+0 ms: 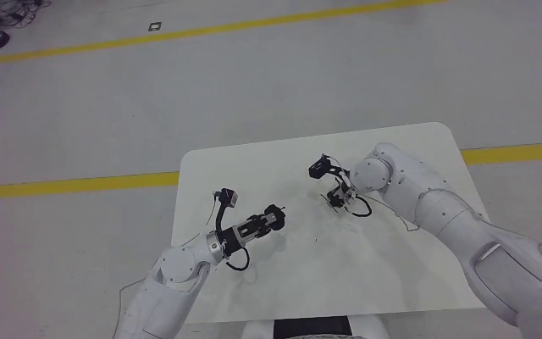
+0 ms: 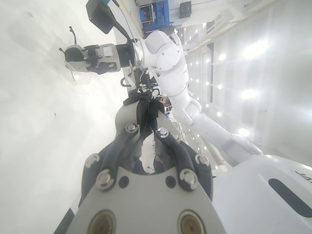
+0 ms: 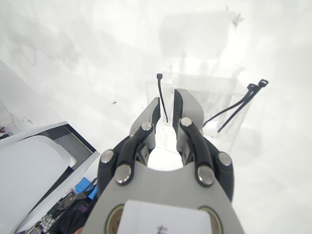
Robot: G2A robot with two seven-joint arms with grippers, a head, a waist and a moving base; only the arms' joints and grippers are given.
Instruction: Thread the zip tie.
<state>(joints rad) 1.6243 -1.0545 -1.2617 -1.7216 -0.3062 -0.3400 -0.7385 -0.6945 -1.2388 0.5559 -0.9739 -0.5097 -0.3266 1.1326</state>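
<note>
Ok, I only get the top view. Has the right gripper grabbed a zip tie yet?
Observer: Not yet. The right gripper is open, with one black zip tie between its fingers.
Operator: Are there more ties?
Observer: Yes, two spare zip ties rest side by side, heads close together.
Operator: What are they in?
Observer: A clear holder, hard to spot on the white table.

L gripper (image 1: 278, 216) closed, held low, near level, R gripper (image 3: 167, 96) slightly parted, pointing down
</note>
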